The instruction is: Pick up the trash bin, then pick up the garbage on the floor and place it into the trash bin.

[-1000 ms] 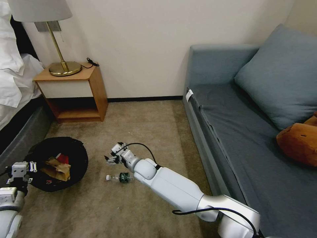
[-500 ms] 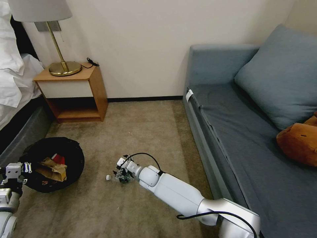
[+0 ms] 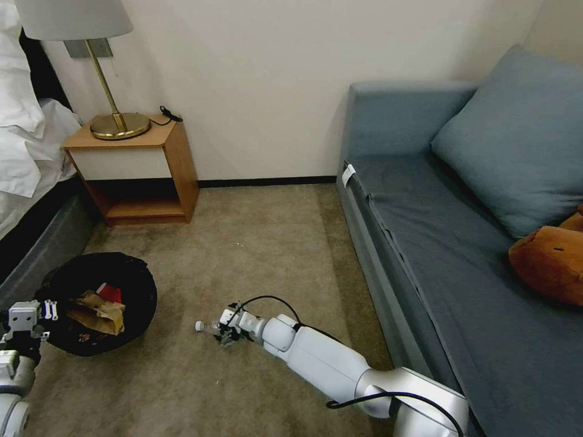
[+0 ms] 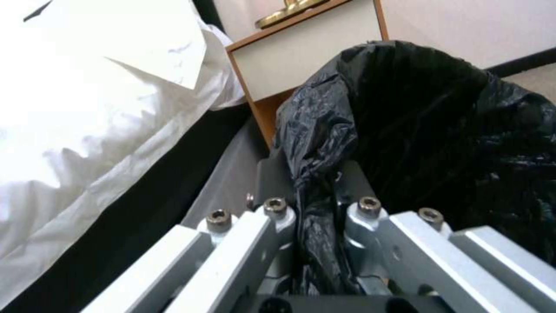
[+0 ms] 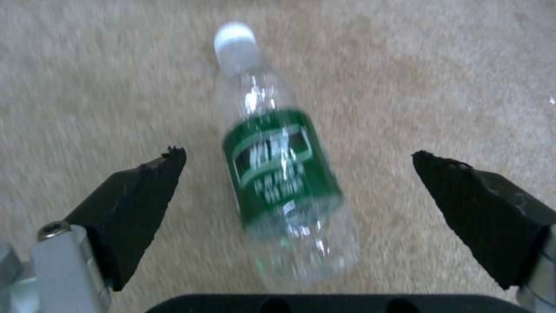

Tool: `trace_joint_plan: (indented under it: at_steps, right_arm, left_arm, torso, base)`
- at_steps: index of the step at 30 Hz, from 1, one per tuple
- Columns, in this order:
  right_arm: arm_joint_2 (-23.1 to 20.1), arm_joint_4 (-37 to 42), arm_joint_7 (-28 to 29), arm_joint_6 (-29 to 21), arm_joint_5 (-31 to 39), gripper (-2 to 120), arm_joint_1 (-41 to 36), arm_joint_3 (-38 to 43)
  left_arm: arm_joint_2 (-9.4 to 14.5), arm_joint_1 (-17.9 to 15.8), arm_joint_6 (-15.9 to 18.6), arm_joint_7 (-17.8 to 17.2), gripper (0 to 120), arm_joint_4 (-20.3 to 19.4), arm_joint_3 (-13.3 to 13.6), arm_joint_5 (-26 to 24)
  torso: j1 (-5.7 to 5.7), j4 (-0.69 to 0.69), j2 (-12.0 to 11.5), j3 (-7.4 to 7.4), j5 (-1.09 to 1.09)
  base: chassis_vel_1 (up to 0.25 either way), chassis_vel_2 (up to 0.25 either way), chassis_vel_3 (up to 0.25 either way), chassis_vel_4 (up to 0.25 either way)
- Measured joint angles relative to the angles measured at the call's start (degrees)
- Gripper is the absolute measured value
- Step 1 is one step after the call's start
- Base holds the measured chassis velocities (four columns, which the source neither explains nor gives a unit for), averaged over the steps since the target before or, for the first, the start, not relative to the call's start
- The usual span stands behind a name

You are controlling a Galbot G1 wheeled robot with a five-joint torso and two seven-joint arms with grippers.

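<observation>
The trash bin (image 3: 130, 273), lined with a crinkled black bag (image 4: 440, 108), hangs at the lower left with a brown paper bag (image 3: 97, 311) and a red-and-white wrapper (image 3: 108, 292) inside. My left gripper (image 3: 25, 315) is shut on the bin's bagged rim (image 4: 316, 208). A small clear bottle with a green label (image 5: 278, 174) lies on the carpet, its white cap (image 3: 198, 326) pointing left. My right gripper (image 3: 226, 332) is low over the bottle, open, with its black fingertips (image 5: 145, 182) on either side of the label and apart from it.
A blue sofa (image 3: 437, 255) with a cushion and a brown plush toy (image 3: 549, 258) runs along the right. A wooden nightstand (image 3: 136, 173) with a brass lamp stands at the back left, next to a bed (image 3: 24, 182). Open carpet lies between them.
My right gripper has come down from above the carpet onto the bottle and now straddles it. The bin and my left gripper have shifted slightly left.
</observation>
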Motion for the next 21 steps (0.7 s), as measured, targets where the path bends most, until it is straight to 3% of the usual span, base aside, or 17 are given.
trace_joint_plan:
  at_steps: [7,21]
  right_arm:
    - [-0.01,-4.30,-2.70,3.15,-1.54,100,0.94,0.08]
    - [-0.04,-5.52,-3.92,4.49,-1.87,100,1.18,-0.28]
  left_arm:
    - [-0.10,-0.32,0.78,-0.06,5,-1.05,0.31,-0.52]
    - [-0.12,-0.91,1.15,-0.19,5,-1.36,1.04,-1.12]
  torso:
    - [0.00,0.00,0.00,0.00,0.00]
    - [0.00,0.01,0.00,0.00,0.00]
  base:
    - [0.000,0.000,0.000,0.000]
    - [0.000,0.000,0.000,0.000]
